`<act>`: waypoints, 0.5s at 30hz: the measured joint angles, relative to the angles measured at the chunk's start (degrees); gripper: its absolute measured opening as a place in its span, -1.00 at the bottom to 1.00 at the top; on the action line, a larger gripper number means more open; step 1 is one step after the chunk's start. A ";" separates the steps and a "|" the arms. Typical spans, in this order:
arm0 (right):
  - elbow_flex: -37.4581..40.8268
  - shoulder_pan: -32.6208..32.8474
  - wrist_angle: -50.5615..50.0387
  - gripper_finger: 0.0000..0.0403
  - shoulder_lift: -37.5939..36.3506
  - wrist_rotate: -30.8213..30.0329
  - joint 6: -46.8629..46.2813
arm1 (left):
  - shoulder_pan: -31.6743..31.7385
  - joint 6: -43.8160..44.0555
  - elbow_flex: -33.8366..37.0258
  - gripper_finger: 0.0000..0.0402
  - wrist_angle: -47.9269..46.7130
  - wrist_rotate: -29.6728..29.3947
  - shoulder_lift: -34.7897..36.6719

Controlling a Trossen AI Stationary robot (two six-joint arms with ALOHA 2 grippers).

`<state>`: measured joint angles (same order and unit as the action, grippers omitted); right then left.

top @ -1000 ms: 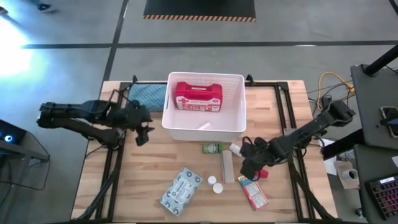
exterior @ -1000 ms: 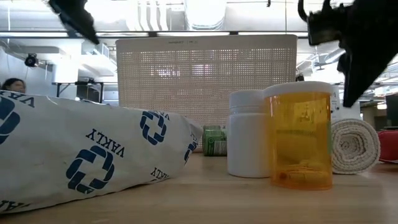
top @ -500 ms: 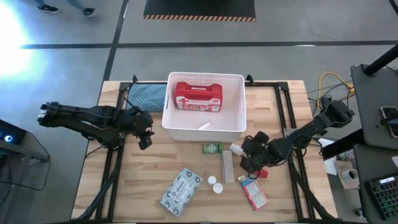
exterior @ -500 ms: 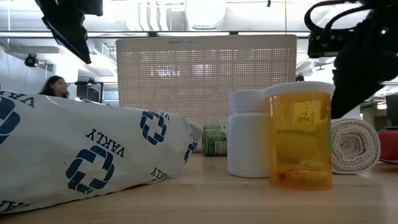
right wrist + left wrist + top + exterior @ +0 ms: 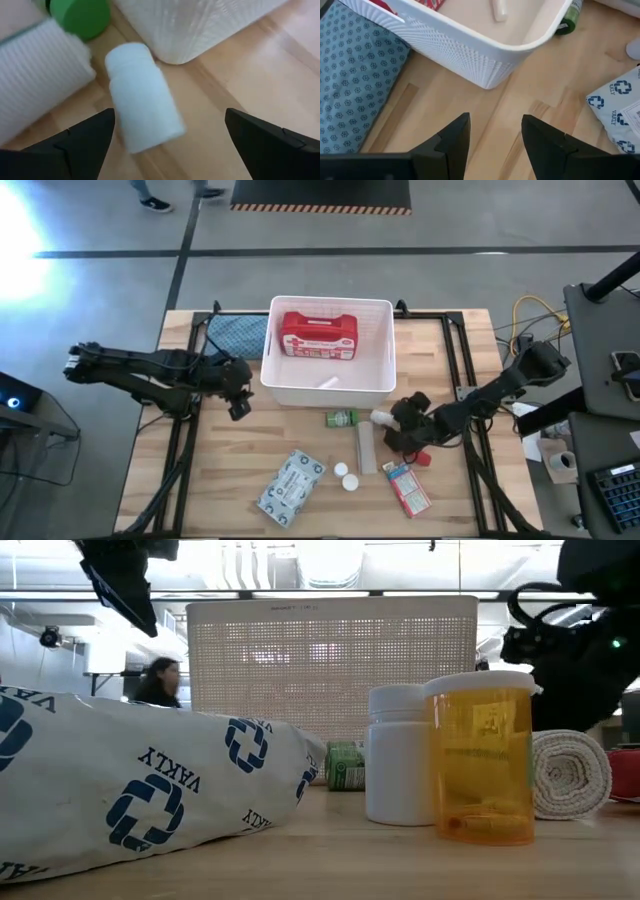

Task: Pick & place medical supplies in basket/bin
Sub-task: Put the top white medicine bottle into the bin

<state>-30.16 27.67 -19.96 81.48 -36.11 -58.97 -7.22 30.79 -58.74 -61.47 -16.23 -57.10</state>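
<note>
white bottle: A small white bottle (image 5: 142, 97) lies on its side on the wood, just by a rounded corner of the tub. It looks smooth and round like a little can.
right claw: The right claw (image 5: 405, 420) sits low right over this bottle. Its fingers are spread wide, one on each side, not yet pinching.
what changed: A moment ago the right claw was less open and a bit farther from the tub. Now it has opened all the way and slid in toward the bottle.
what it means: I think it is getting ready to grab the white bottle and lift it into the tub.
tub: The big white tub (image 5: 300, 390) has bumpy sides, a thick rim and round corners. The red first-aid case (image 5: 318, 335) already lies inside.
left claw: The left claw (image 5: 238, 393) has crept closer to the tub's near left corner. Its fingers are partly spread, with only bare wood between them.
still on the table: A green-capped bottle (image 5: 341, 418), a soft white roll (image 5: 366, 450), a crinkly wipes packet (image 5: 290, 483), two upright white-capped bottles (image 5: 346, 475) and a red-and-white box (image 5: 406, 488).
up close: The low view shows a see-through orange bottle (image 5: 479, 755) with a white lid.
cloth: A blue patterned cloth pad (image 5: 237, 333) lies beside the tub.
</note>
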 joint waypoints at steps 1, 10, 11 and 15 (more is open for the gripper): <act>0.85 0.03 2.26 0.83 0.26 0.64 1.72 | 0.00 0.00 -0.15 -0.21 0.02 0.00 -0.24; 5.28 0.12 16.02 0.83 4.66 3.51 6.56 | 0.00 4.57 -0.51 -0.21 0.00 0.09 -2.13; 5.12 0.10 16.16 0.83 4.52 3.55 7.91 | 0.00 4.99 -0.51 -0.21 0.00 0.09 -2.17; 4.17 0.07 15.74 0.83 3.85 1.97 16.74 | 0.00 6.44 -0.51 -0.21 0.01 0.09 -2.45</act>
<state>-25.99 27.75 -4.23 85.32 -34.13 -42.23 -7.22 37.23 -59.24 -61.45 -16.14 -59.56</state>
